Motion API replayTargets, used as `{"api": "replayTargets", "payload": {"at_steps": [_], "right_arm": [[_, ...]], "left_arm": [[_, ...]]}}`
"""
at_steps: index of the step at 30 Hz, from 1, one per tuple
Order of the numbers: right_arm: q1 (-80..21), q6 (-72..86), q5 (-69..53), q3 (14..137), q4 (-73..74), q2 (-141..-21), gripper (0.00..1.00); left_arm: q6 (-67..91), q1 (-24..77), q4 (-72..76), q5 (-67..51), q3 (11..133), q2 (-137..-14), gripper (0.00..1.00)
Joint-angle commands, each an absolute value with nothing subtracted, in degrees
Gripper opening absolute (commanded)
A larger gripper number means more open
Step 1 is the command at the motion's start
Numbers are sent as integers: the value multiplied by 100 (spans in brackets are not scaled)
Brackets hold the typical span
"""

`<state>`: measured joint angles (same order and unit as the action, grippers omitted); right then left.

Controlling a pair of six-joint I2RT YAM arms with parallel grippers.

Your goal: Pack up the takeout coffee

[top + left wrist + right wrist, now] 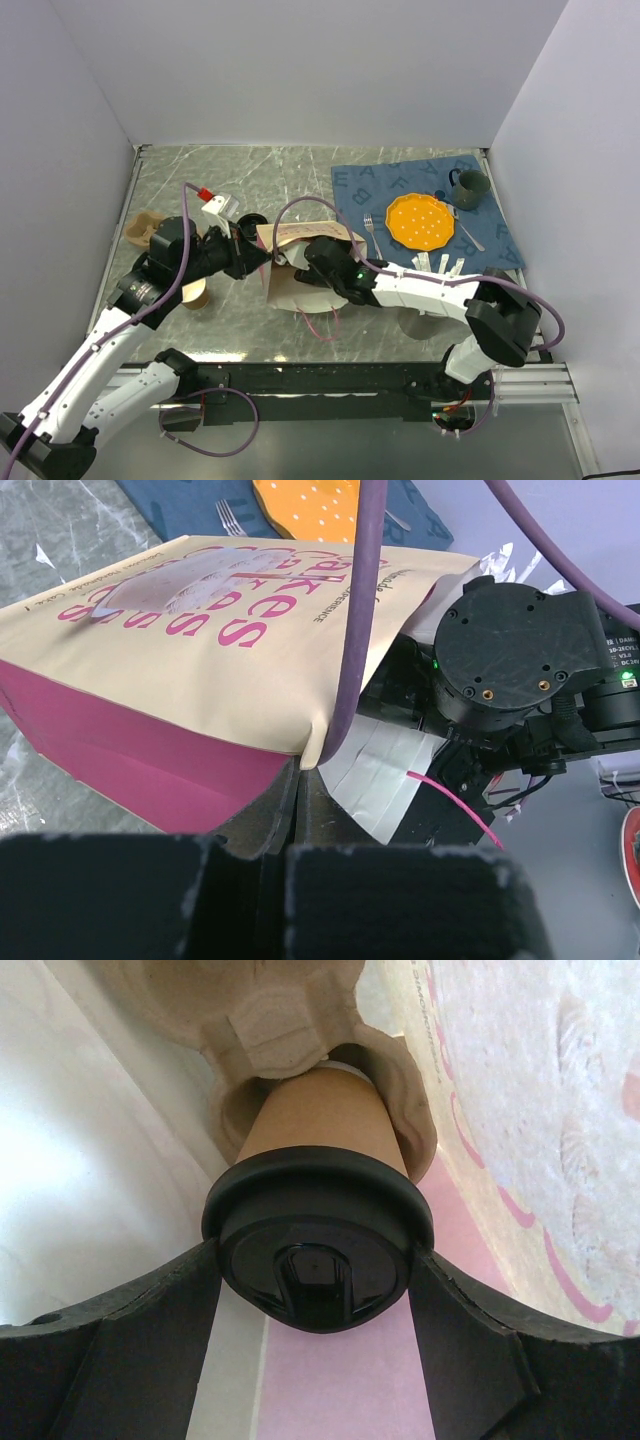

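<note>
Only my right wrist camera shows the takeout coffee (318, 1175). It sits inside the paper bag (520, 1110), base seated in a pulp carrier (280, 1010), black lid toward the lens. My right hand (316, 1260) is clamped on the lid's rim, one finger on each side. From above, the bag hides the cup. My left hand (292, 810), fully closed, pinches the bag's edge. The bag walls crowd close.

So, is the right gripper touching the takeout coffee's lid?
Touching. The right wrist view shows the right gripper with both fingers against the black lid of the takeout coffee, no gap either side.
</note>
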<state>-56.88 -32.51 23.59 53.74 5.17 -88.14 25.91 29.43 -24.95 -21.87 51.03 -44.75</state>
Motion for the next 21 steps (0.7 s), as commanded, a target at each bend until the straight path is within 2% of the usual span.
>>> {"api": "replayTargets", "payload": {"at_steps": [1, 11, 21], "right_arm": [[-5520, -2980, 2435, 5563, 799, -8921, 58], [-5563, -2901, 2127, 5608, 1484, -8245, 81], [-5572, -2813, 1987, 5651, 2196, -7928, 91]], "left_arm": [[2637, 2971, -2522, -2549, 5361, -4430, 1], [2936, 2944, -2487, -2347, 5546, -4605, 1], [2936, 2936, -2803, -2127, 5836, -4790, 1]]}}
